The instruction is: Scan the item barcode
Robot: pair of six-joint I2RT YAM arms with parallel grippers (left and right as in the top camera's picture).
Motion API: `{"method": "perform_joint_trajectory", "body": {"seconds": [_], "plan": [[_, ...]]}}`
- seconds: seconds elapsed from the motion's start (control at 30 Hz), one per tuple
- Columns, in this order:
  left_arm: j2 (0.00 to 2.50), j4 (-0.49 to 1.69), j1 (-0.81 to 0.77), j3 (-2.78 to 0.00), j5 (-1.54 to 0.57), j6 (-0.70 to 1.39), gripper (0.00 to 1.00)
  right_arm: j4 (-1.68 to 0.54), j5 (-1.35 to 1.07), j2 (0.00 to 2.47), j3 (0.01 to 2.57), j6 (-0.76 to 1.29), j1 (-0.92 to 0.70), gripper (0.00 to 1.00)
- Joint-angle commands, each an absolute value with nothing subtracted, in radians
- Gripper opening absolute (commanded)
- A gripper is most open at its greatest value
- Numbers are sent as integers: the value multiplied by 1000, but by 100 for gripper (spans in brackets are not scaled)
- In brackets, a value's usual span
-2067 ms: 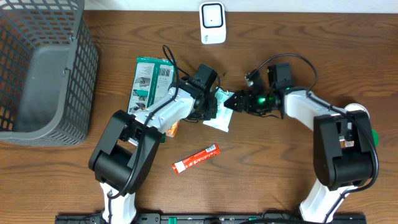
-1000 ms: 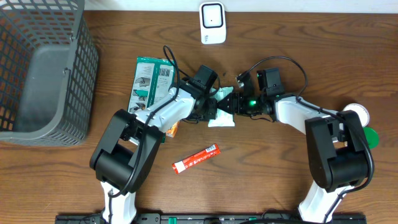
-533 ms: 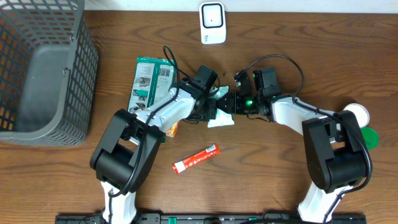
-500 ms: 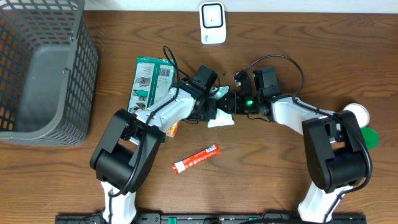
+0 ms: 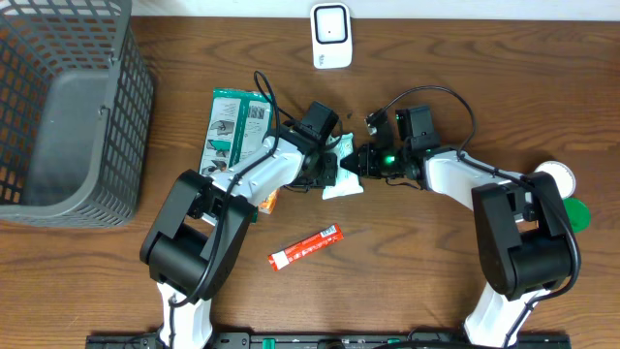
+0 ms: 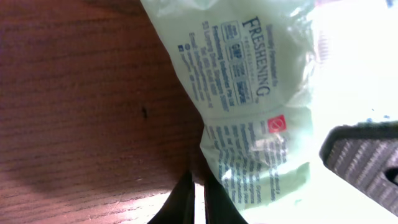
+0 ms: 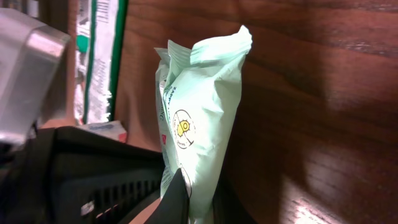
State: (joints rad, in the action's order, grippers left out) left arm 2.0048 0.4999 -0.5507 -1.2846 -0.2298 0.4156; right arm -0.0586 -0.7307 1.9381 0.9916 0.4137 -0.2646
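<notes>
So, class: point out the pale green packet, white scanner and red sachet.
pale green packet (image 7: 205, 93), right wrist view, middle of its face.
white scanner (image 5: 330, 36), overhead view, centre of its front.
red sachet (image 5: 305, 246), overhead view, middle of its length.

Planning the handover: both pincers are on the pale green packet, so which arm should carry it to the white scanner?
Right, probably: the right pincer pinches the packet by its edge, standing it upright with faces free for the scanner. The left pincer grips it too.
</notes>
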Motion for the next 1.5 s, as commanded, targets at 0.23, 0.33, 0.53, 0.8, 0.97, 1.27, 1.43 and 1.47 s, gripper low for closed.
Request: {"method": "perform_joint_trajectory", "body": {"seconds": [0.23, 0.33, 0.53, 0.8, 0.97, 1.27, 1.43, 1.47], "plan": [[1897, 508, -477, -1269, -290, 417, 7, -119, -828, 1924, 987, 416, -233, 1], [1892, 510, -474, -1269, -337, 418, 8, -162, -734, 1924, 987, 491, -233, 1], [1893, 522, -490, -1269, -360, 417, 7, -271, -604, 1924, 987, 633, -253, 3], [1924, 502, -551, -1245, -275, 413, 8, -239, -579, 1924, 987, 632, -307, 38], [1976, 464, -564, -1245, -230, 413, 8, -240, -576, 1924, 987, 631, -309, 40], [1988, 439, -560, -1245, -227, 397, 8, -187, -571, 1924, 987, 520, -308, 67], [1988, 443, -560, -1245, -227, 397, 8, -122, -469, 1924, 987, 487, -332, 70], [1988, 443, -560, -1245, -227, 397, 8, -118, -469, 1924, 987, 484, -338, 70]]}}
